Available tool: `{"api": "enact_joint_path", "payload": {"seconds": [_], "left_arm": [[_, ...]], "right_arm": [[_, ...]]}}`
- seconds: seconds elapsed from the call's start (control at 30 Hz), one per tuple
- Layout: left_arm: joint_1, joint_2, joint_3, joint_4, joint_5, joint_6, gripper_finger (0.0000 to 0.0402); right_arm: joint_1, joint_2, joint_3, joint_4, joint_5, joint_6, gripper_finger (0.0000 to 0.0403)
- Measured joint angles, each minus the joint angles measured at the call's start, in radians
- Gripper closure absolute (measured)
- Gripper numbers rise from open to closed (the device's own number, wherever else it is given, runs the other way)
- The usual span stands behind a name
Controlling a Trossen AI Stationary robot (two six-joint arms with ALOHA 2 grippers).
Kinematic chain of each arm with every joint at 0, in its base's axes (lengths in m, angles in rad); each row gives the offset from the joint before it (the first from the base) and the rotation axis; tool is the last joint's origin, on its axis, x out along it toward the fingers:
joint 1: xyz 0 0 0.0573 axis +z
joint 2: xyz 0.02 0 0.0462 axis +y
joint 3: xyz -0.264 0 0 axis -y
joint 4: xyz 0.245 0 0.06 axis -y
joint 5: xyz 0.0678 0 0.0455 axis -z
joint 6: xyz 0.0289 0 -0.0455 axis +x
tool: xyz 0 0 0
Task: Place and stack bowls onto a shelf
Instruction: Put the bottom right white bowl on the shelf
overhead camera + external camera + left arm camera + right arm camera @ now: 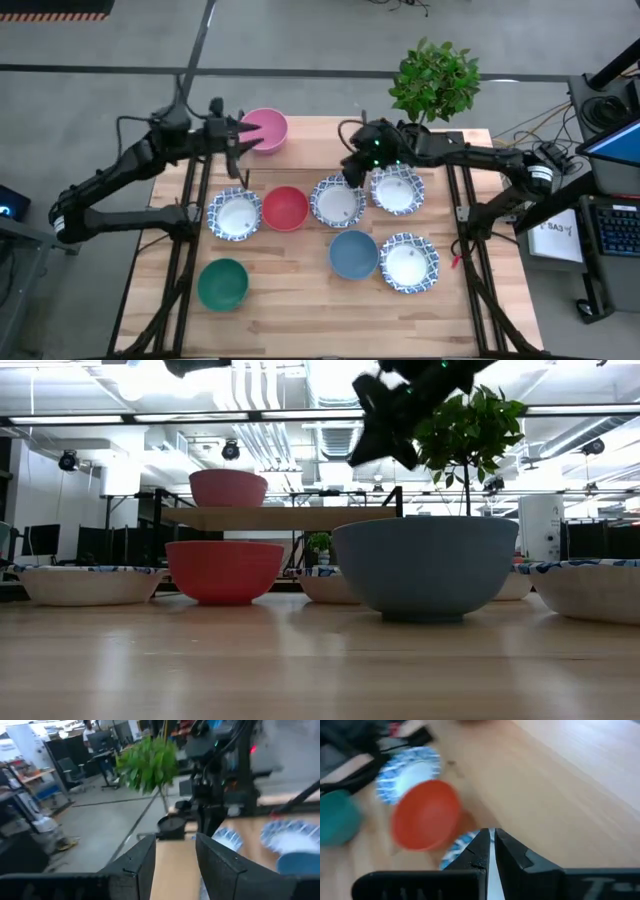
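Note:
A pink bowl point(266, 129) stands on the left end of the raised shelf point(300, 517), as the low view point(228, 488) shows. On the table rest a red bowl point(285, 208), a blue bowl point(353, 254), a green bowl point(222, 284) and several white bowls with blue rims, one point(337, 202) of them next to the red bowl. My left gripper point(243, 135) is open and empty, just left of the pink bowl and higher than it. My right gripper point(352, 172) is shut and empty, high in the air point(383, 435) over the far rim of that patterned bowl.
A potted plant point(435, 80) stands at the table's far edge, right of the shelf. The other patterned bowls lie at the left point(235, 213), the far right point(397, 190) and the near right point(408, 262). Bare wood lies along the near edge point(320, 320).

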Motion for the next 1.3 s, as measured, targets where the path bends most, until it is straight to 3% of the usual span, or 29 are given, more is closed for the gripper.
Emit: {"api": "enact_joint_path", "payload": {"seconds": [0.13,0.33,0.53,0.73,1.0,1.17,1.3], "left_arm": [[0.023,0.0,0.015,-0.017,0.012,-0.106,0.0278],[0.017,-0.001,0.004,-0.157,0.071,-0.135,0.0278],[-0.036,-0.028,-0.058,-0.203,0.195,-0.251,0.0278],[-0.18,-0.118,-0.181,-0.105,0.196,-0.484,0.0278],[-0.396,-0.26,-0.382,0.243,0.169,-0.647,0.0278],[-0.487,-0.295,-0.481,0.42,0.114,-0.667,0.0278],[-0.503,-0.296,-0.494,0.453,0.113,-0.665,0.0278]], "right_arm": [[0.001,0.036,0.077,-0.039,-0.005,-0.074,0.0385],[0.025,0.066,0.094,-0.07,-0.001,-0.138,0.0385],[0.166,0.042,0.091,-0.229,0.027,-0.111,0.0385],[0.371,0.003,0.09,-0.339,0.079,0.208,0.0385],[0.581,-0.041,0.09,-0.563,-0.056,0.783,0.0385],[0.725,-0.028,0.09,-0.665,-0.055,0.958,0.0385],[0.82,0.007,0.088,-0.672,-0.044,1.049,0.0385]]}}
